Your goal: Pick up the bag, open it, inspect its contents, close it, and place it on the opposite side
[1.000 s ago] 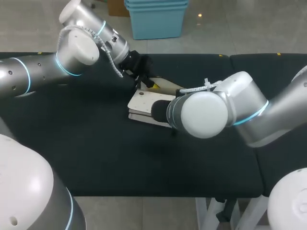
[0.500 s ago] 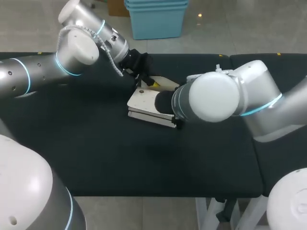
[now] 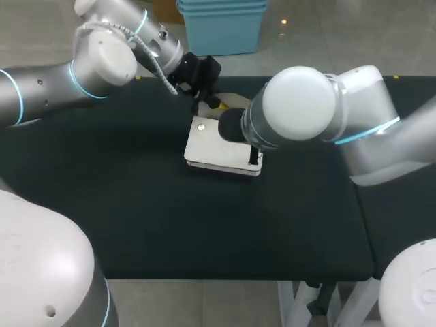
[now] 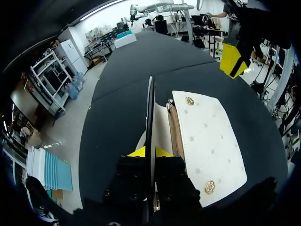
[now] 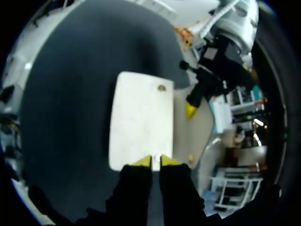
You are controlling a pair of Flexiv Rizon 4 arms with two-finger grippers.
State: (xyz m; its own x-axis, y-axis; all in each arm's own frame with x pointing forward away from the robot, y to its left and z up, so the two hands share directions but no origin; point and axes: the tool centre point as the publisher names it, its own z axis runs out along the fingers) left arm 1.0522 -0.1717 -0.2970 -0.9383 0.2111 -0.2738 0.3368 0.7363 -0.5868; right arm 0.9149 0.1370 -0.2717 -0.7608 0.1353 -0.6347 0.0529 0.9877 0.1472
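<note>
A white bag with gold studs is held up above the black table, its white front panel facing up. My left gripper is at the bag's far edge. It is shut on a thin panel of the bag, which I see edge-on between its yellow tips. My right gripper points down at the bag's right edge. In the right wrist view its tips stand close together at the white panel's near edge, with nothing visible between them. One left fingertip shows beyond the bag.
The black padded table top extends all round the bag. A seam separates it from a second table section to the right, under my right arm.
My right arm swung back over the bag and its gripper rose at the bag's right edge. The white panel now is flat. My left gripper rose with its panel.
</note>
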